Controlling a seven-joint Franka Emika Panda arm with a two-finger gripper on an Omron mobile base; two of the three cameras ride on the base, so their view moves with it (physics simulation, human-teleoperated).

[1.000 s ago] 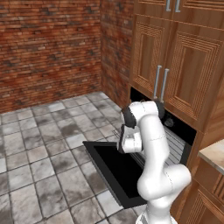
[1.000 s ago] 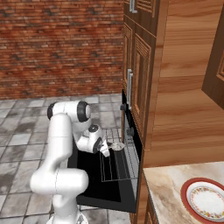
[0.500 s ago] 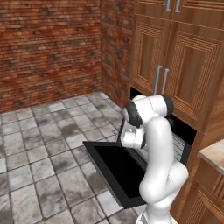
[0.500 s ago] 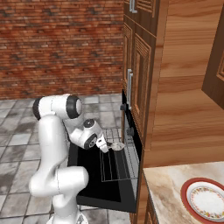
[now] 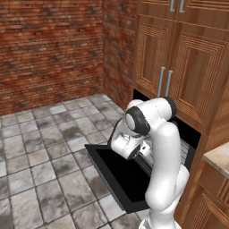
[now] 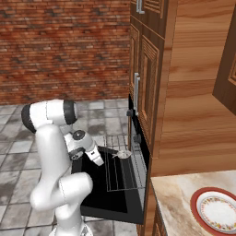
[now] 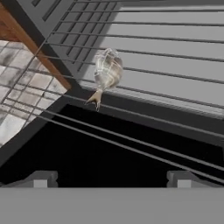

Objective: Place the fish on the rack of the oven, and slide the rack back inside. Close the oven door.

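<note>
The fish [image 7: 107, 72] lies on the rack [image 6: 120, 168] above the oven door [image 6: 99, 193].

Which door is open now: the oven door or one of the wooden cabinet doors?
The oven door. It lies folded down flat in front of the oven, black, with the rack pulled out above it. The wooden cabinet doors above stand shut.

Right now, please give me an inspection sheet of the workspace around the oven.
Surface: oven door is lowered flat.
Job's things: fish lies on the rack, which is pulled out over the door; oven open.
Clutter: plate on the counter.
Grippers: gripper open, holding nothing, short of the fish.
Cables: nothing seen.
Surroundings: brick wall, tiled floor, wooden cabinets.
</note>
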